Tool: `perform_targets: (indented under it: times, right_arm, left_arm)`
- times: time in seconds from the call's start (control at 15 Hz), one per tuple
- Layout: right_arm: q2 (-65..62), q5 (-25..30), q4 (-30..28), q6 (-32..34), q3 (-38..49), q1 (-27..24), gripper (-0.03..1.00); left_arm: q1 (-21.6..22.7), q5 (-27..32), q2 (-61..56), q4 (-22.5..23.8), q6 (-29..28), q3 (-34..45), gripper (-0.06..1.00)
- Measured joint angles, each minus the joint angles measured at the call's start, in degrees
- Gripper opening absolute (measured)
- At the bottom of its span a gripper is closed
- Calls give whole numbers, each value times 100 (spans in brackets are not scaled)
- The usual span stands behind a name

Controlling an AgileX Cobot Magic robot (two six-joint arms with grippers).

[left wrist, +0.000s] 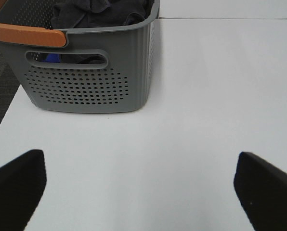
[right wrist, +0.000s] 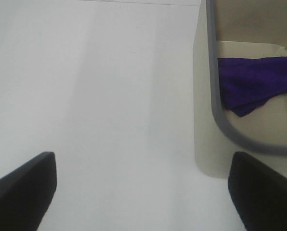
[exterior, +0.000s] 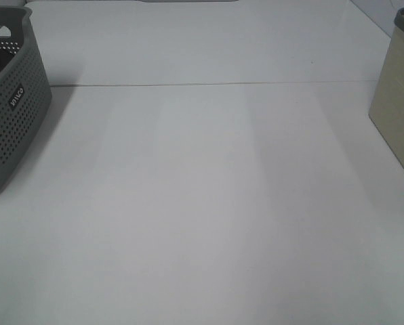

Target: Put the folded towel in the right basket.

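Observation:
A purple folded towel [right wrist: 256, 84] lies on the floor of the beige right basket [right wrist: 215, 96], seen in the right wrist view. The basket's beige side [exterior: 395, 112] shows at the right edge of the high view. My right gripper [right wrist: 143, 192] is open and empty, above the white table just beside the basket's rim. My left gripper [left wrist: 138, 190] is open and empty, over the table in front of the grey perforated basket [left wrist: 93, 72]. Neither gripper shows in the high view.
The grey perforated basket [exterior: 9, 108] stands at the table's left and holds dark cloths [left wrist: 97, 12]; it has an orange-brown handle [left wrist: 28, 34]. A seam line [exterior: 209, 84] runs across the white table [exterior: 209, 203].

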Motion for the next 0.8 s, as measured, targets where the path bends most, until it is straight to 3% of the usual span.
perform_targets:
  times: [0.4, 0.8]
  right_arm:
    - [-3323, 951, -69, -23, 1633, 46, 92]
    - [-3638, 1008, -332, 344, 2143, 46, 92]
  left_arm:
    - [0, 0, 0, 0, 0, 0, 99]
    - [0, 0, 0, 0, 0, 0, 99]
